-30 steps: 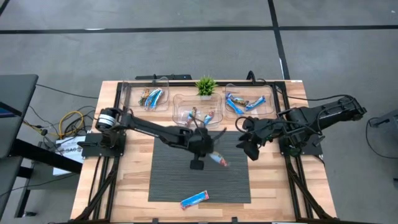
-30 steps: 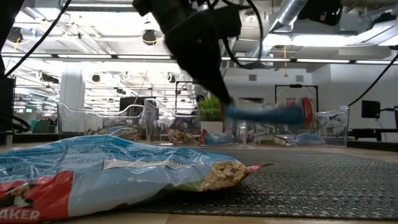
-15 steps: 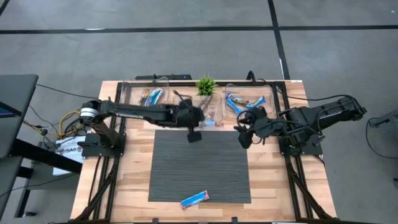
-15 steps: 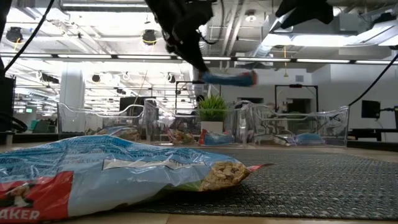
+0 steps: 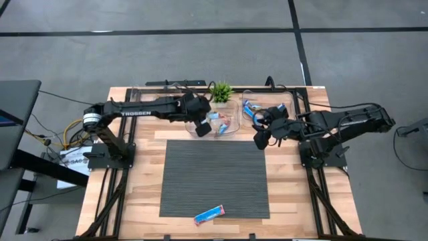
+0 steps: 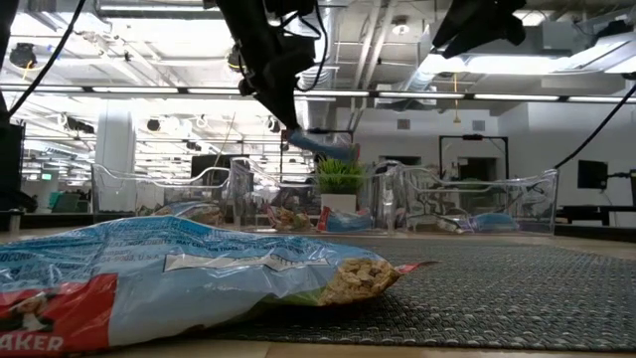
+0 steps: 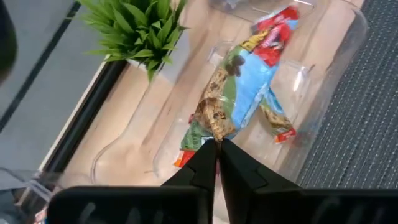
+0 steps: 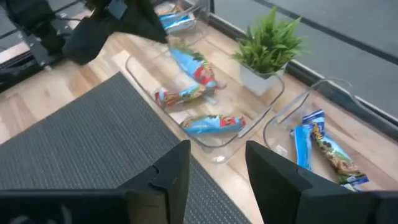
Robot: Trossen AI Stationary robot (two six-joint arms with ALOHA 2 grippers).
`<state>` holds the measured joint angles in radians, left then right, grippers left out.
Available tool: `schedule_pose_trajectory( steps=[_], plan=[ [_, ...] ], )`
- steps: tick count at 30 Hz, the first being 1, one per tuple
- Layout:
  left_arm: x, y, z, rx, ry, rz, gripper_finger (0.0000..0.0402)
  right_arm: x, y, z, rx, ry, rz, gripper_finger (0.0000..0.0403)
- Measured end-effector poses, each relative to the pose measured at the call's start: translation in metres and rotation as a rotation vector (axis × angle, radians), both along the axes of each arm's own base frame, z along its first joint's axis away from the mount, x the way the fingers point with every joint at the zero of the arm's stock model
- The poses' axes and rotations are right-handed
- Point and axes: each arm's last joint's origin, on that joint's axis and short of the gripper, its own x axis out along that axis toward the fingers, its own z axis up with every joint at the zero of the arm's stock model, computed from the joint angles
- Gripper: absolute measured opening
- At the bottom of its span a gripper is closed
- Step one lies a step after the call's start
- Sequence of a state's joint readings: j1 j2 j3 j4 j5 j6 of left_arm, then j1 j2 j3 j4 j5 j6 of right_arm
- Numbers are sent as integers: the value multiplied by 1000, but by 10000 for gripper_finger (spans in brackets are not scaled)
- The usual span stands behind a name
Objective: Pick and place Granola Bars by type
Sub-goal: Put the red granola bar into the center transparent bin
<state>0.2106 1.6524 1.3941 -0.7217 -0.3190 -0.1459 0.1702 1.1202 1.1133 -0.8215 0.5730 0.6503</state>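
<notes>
Now the left gripper (image 5: 201,127), clenched on a blue bar (image 6: 323,145), has carried it from the mat to above the middle bin (image 5: 231,131) at the surface's far edge, ready to drop, while the right gripper (image 5: 260,138) waits released nearby.

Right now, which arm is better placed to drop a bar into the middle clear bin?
Left. Its end effector holds a blue wrapped granola bar over the middle clear plastic bin; the right end effector is open, empty.

I see three clear plastic bins (image 5: 148,107) along my wooden table (image 5: 144,201), a small green potted plant (image 5: 220,92), perhaps touching the middle bin, and a dark ribbed mat (image 5: 214,174).
</notes>
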Motion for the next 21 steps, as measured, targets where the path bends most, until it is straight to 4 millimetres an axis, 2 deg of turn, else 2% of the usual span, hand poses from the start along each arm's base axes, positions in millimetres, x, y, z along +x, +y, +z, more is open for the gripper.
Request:
schedule_pose_trajectory(
  steps=[7,12,15,18,21],
  plan=[
    [-3,11,-1,-72,-24,39,78,0,1,0,-2,16,38,132],
    [-1,5,1,-112,-48,-6,120,0,3,-1,-2,34,86,127],
    [4,-13,7,-161,-90,-168,127,0,5,-1,25,50,145,128],
    [6,-44,11,-258,-101,-445,123,1,8,-2,58,69,231,128],
    [6,-80,11,-360,-89,-604,114,1,15,-2,92,76,346,127]
  ],
)
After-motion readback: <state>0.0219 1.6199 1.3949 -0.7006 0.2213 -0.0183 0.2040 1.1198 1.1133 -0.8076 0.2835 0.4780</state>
